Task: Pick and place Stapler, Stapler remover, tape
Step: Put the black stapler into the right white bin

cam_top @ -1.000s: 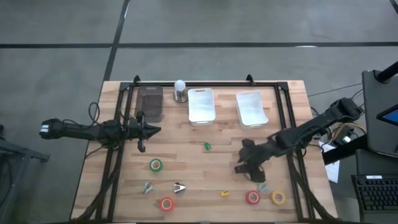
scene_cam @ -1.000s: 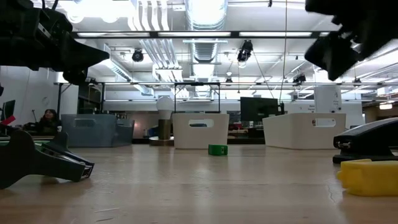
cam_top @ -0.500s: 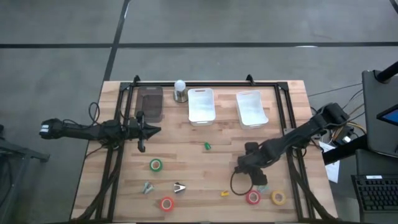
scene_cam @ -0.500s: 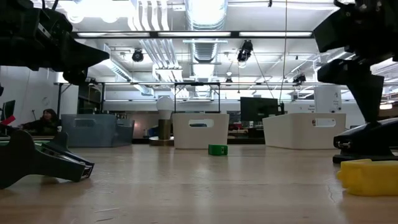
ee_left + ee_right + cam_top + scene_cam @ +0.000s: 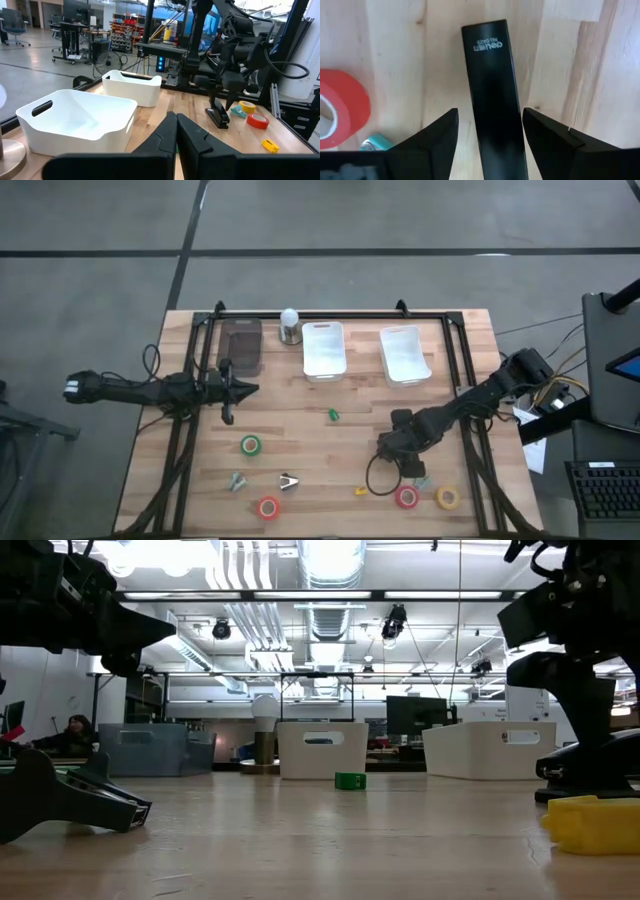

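The black stapler (image 5: 492,90) lies flat on the wooden table. My right gripper (image 5: 490,112) is open just above it, pointing down, with one finger on each side along its length and a small gap on both sides. The left wrist view shows the same: right gripper (image 5: 222,97) over the stapler (image 5: 217,114). My left gripper (image 5: 235,390) is shut and waits over the table's left part. Tape rolls lie flat: green (image 5: 250,445), orange-red (image 5: 268,507), red (image 5: 406,498), yellow (image 5: 447,498). Small claw-shaped staple removers lie about: green (image 5: 333,415), grey (image 5: 237,480), black (image 5: 289,481), yellow (image 5: 361,491), teal (image 5: 372,145).
Two white bins (image 5: 323,348) (image 5: 404,355) and a dark translucent bin (image 5: 241,345) stand along the far edge, beside a light bulb on a base (image 5: 290,325). A black cable loop (image 5: 372,478) hangs by the right gripper. A black frame (image 5: 200,350) runs along the table's sides.
My right gripper has come down and a little toward the near edge, onto the stapler's place; its open fingers now stand on either side of the stapler. The stapler has stayed where it was.
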`<state>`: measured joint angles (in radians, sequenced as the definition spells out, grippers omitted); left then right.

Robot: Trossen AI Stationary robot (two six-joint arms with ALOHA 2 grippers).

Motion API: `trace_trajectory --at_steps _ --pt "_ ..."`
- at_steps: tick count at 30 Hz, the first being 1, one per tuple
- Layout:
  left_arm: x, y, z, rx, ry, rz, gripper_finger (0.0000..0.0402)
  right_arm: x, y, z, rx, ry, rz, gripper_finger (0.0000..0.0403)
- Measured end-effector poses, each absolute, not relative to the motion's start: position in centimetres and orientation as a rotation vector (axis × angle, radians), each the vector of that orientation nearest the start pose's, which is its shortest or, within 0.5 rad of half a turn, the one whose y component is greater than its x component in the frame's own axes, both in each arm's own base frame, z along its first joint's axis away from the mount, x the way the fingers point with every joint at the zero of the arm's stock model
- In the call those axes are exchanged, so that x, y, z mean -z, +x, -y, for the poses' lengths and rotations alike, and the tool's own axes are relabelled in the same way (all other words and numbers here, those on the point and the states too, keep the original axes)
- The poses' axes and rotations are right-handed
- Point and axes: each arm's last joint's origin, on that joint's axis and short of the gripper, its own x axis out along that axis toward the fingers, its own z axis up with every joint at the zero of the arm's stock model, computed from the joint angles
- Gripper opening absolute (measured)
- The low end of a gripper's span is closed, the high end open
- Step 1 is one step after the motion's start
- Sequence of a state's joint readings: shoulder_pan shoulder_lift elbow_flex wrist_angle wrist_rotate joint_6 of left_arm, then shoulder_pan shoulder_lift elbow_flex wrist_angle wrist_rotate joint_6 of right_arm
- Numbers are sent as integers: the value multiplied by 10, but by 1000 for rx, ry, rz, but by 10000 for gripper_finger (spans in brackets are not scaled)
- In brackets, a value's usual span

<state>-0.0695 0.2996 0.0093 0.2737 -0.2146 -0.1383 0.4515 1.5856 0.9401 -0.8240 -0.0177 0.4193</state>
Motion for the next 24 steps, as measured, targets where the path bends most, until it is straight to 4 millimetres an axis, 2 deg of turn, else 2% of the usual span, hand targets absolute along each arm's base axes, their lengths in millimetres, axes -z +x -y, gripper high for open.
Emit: trace_trajectory --at_steps 19,24 --pt "-167 116 2 -146 -136 -6 12 -170 238 -116 33 105 -1486 131" --pt "-167 116 2 -146 -136 -6 12 -170 238 -116 33 104 -1485 126"
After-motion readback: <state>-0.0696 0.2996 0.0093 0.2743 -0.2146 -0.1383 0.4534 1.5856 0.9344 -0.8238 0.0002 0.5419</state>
